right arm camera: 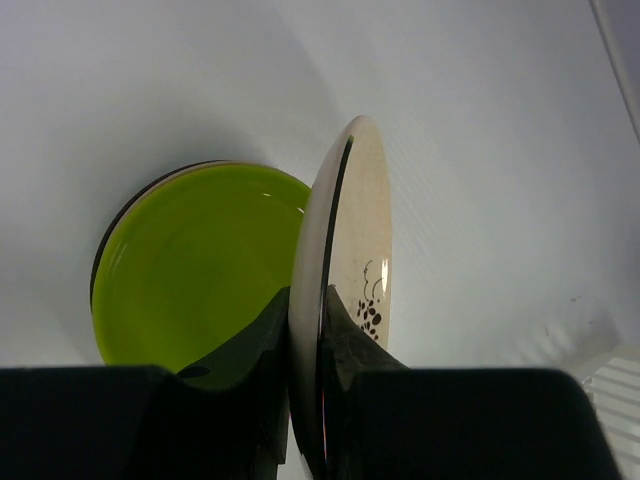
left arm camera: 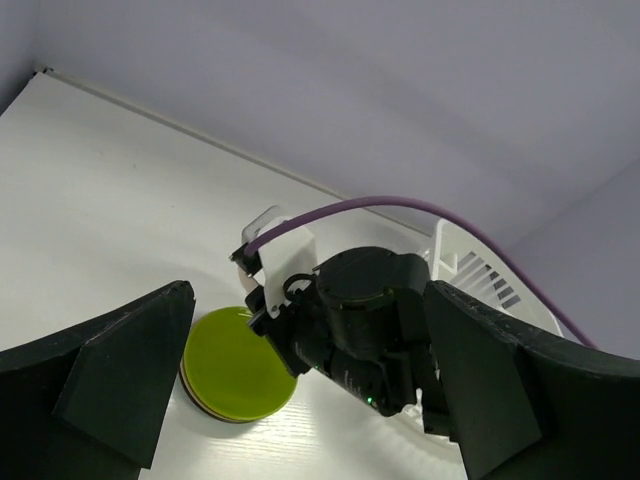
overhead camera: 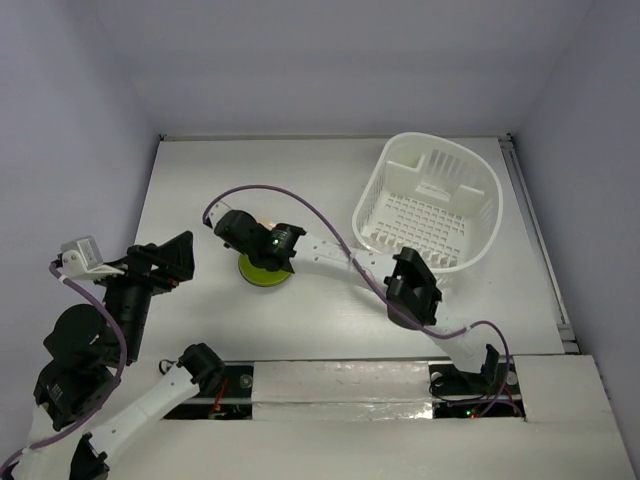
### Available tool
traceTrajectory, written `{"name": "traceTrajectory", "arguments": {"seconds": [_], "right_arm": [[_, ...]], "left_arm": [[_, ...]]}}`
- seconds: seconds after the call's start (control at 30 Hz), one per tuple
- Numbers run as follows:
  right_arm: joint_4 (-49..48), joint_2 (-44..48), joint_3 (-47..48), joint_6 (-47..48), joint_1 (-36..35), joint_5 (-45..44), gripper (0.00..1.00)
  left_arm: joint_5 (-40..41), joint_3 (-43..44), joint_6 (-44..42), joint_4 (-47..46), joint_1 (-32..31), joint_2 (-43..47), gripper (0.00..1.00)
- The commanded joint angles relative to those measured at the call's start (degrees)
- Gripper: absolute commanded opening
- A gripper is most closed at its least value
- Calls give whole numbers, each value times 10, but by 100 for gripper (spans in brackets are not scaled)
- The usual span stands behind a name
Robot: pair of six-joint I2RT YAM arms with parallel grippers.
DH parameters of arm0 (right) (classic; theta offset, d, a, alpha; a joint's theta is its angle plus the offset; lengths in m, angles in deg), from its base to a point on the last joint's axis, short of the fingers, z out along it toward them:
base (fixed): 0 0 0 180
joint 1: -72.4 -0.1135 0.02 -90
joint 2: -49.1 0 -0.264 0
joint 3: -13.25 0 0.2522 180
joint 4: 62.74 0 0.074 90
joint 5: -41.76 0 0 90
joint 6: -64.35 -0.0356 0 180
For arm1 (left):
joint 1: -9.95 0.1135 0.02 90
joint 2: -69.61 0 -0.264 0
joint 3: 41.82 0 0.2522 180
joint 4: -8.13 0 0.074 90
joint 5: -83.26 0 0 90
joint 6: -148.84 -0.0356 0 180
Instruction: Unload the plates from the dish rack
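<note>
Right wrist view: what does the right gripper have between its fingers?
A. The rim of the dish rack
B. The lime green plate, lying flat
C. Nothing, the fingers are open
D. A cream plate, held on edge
D: the right gripper is clamped on the rim of the cream plate, which has dark specks and stands on edge, while the lime green plate lies flat beyond it.

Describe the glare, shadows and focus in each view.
Top external: even, soft light, only faint shadows on the table. Left wrist: the left fingers are dark, nearly featureless silhouettes; the lime green plate shows a mild sheen. Right wrist: small bright highlights on that green plate; the cream plate reads sharp, while the right fingers clamping it are black and detail-free.
</note>
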Motion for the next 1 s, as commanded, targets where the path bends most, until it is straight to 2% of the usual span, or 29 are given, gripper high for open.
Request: {"name": "traceTrajectory", "arguments": {"seconds": [0.0, 0.17, 0.3, 0.37, 0.43, 0.47, 0.53, 0.57, 0.77, 0.97], "right_arm": [[-50, -8, 0, 7, -13, -20, 7], [-65, -8, -32, -15, -26, -10, 23], [-77, -2, -68, -38, -26, -9, 30], [-83, 6, -83, -46, -26, -7, 44], [-89, 14, -104, -59, -26, 3, 50], [-94, 26, -110, -64, -26, 15, 60], [-101, 39, -128, -78, -26, 20, 67], [-103, 46, -136, -82, -26, 22, 75], [-141, 139, -217, -111, -26, 38, 98], [-216, 280, -338, -157, -26, 47, 100]], "left_arm": [[4, 15, -13, -11, 1, 4, 99], [10, 33, -21, -12, 1, 4, 99], [7, 41, -23, -14, 1, 6, 99], [5, 42, -21, -14, 1, 7, 99], [0, 42, -14, -19, 1, 8, 99], [-3, 42, -12, -22, 1, 7, 99], [-15, 41, -8, -36, 1, 6, 99], [-17, 40, -8, -39, 1, 5, 99], [-35, 35, -6, -55, 1, -14, 99], [-44, 16, 0, -72, 1, -22, 99]]}}
